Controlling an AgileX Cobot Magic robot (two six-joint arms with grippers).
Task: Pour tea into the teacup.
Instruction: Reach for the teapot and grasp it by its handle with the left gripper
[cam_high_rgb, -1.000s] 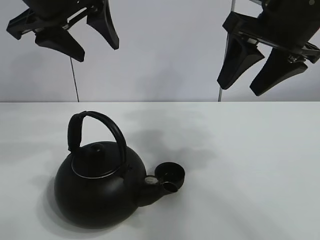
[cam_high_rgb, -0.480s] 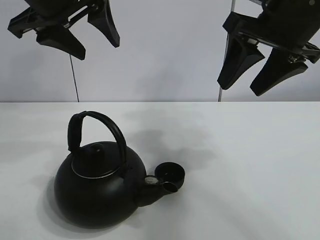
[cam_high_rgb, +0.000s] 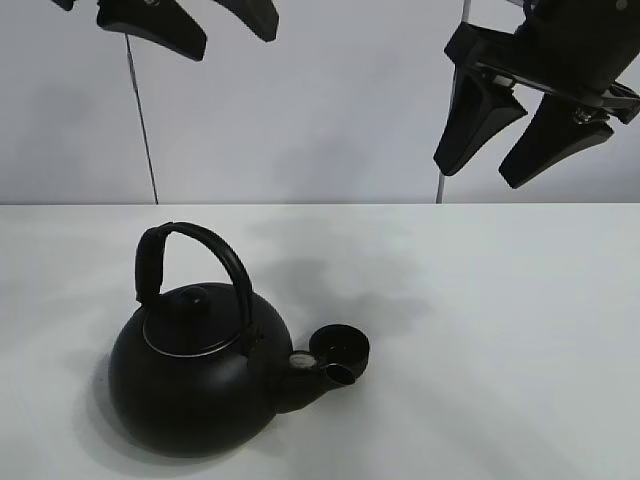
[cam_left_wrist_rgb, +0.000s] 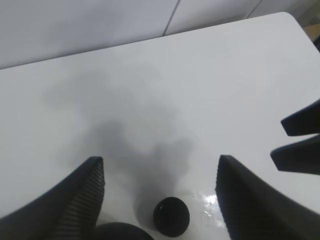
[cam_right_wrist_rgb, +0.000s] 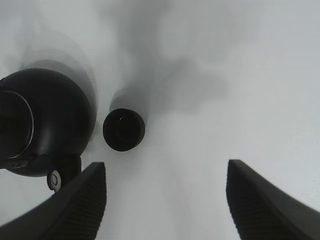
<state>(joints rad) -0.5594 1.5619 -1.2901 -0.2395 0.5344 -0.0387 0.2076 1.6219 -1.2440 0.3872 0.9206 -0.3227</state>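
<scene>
Both my tools hang high above the worktop (cam_high_rgb: 520, 330) and neither touches anything. My left tool (cam_left_wrist_rgb: 160, 159) stands with its jaws spread wide and the worktop, the cup and the kettle's edge showing below, between its ribbed fingers (cam_left_wrist_rgb: 80, 197). It has hold of nothing. My right tool (cam_high_rgb: 478, 176) is likewise parted wide and empty, its fingers angled down and towards the left of the high view.

The teacup (cam_high_rgb: 340, 348) sits on the worktop just to the right of the kettle (cam_high_rgb: 190, 390) in the high view, near the front edge and a little left of the middle. It stands upright with its mouth facing straight up. It is round and low, so its only axis is the vertical one and it points to no side.

The kettle's spout (cam_high_rgb: 322, 374) points right and towards the front, right beside the cup. In the high view its end overlaps the cup's near rim, and I cannot tell whether the two touch. From my right wrist a narrow strip of worktop shows between the cup and the kettle's round body. The kettle stands upright, its handle (cam_high_rgb: 195, 240) arching over the lid (cam_high_rgb: 190, 303).

From my left wrist the cup lies below the gap between my fingers, with the edge of the kettle beside it.
</scene>
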